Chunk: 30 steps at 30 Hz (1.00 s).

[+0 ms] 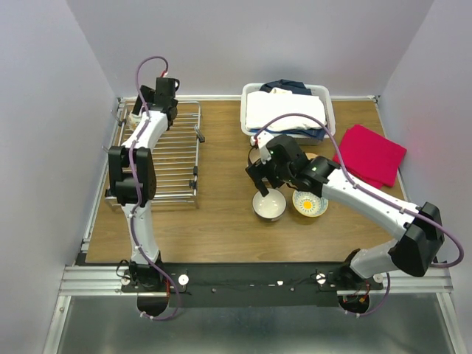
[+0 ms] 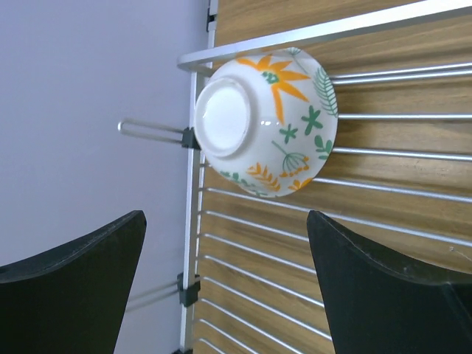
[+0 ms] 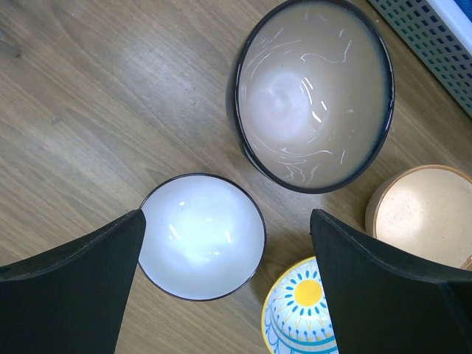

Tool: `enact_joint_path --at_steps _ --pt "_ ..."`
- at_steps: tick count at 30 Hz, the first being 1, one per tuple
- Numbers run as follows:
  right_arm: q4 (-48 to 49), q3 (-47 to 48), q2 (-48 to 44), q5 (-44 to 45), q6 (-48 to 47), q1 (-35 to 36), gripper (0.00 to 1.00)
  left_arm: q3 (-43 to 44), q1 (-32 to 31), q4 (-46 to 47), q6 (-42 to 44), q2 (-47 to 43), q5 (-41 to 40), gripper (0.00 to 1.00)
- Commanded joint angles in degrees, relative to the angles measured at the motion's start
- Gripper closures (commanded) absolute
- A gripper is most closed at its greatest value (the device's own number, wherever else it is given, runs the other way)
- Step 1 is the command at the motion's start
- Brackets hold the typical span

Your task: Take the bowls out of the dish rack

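You're working in a robotics lab cell: two arms bolted to an aluminium rail, bare grey walls boxing in a wooden worktop that carries a rack, bowls and a basket.

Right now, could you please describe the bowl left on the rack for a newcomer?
Find the wire rack on the table's left side, then its far left corner. The bowl there is white with orange flowers and green leaves, and alone shows its foot ring.
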Motion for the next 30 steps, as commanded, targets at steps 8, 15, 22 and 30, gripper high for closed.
enact_joint_path --at_steps 8,15,22,30 --pt "0.2 -1.6 -1.2 -1.3 -0.1 -1.7 0.00 8.0 0.6 2.7 11.3 9.6 2.9 0.01" --pt "-1.0 -1.4 -0.9 -1.1 0.1 -2.3 0.00 9.9 1.6 1.9 12.9 12.2 3.4 0.01" --pt "-0.9 -2.3 -0.7 -1.8 0.7 -2.5 0.00 9.4 2.3 1.5 15.6 13.6 4.4 0.01" --pt "-1.6 -2.5 -0.5 -2.5 1.0 -2.6 0.00 9.8 2.6 -0.6 17.4 14.9 8.6 0.01"
